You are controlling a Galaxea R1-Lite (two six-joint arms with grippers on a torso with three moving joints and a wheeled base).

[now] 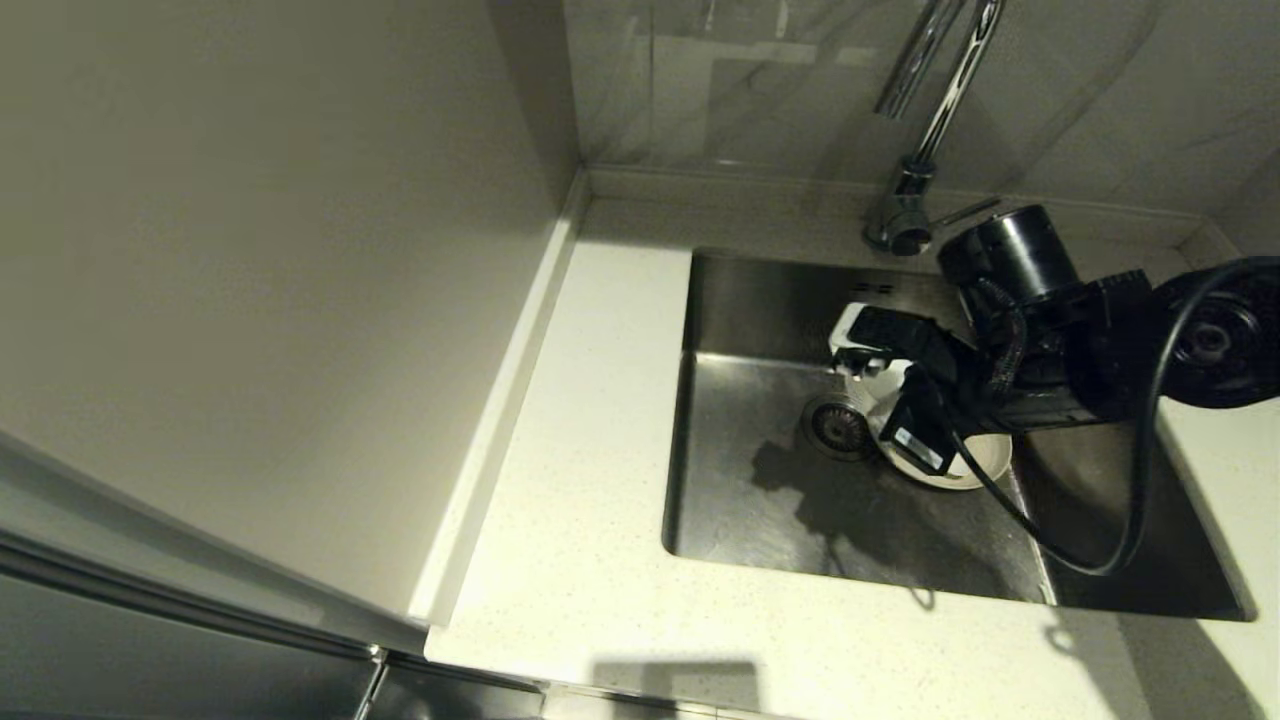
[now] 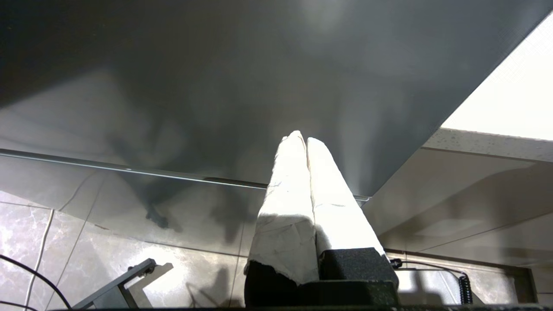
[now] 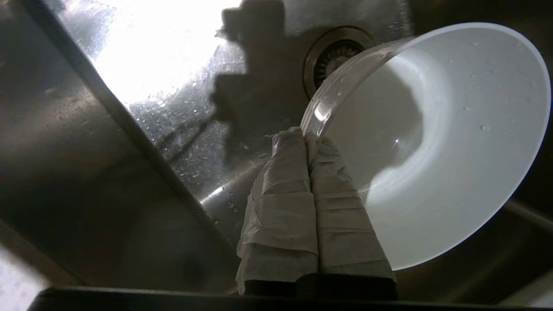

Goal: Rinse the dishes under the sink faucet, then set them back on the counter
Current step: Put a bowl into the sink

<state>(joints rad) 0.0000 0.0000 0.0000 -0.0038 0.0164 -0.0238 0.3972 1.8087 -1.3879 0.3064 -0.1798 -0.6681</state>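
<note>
Right end effector (image 3: 307, 138) is clamped on the white bowl's (image 3: 432, 142) rim, apparently above the sink (image 1: 740, 480) drain. Left end effector (image 2: 306, 142) is parked, fingers together.

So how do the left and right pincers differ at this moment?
The right pincer is down inside the sink, while the left pincer hangs off the counter, beside a dark cabinet front. The right is shut on the rim of the white bowl; the left is shut on nothing. Both have white-wrapped fingers.
</note>
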